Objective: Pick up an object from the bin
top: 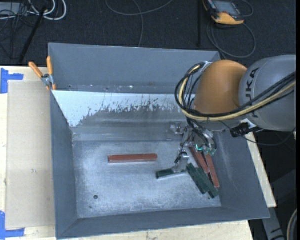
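Near right wall of bin (65, 174): gripper (181, 160) low beside small dark-green piece (165, 174), opening unreadable; likely pre-grasp, needs closing, then lifting.

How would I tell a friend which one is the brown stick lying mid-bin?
Find the grey metal bin and look at the middle of its floor, left of the claw. A flat reddish-brown bar lies there, level across the view. Unlike the green and brown pieces beside the claw, it lies alone.

Bar (132, 158) left of sticks (206, 178); both in bin (115, 76).
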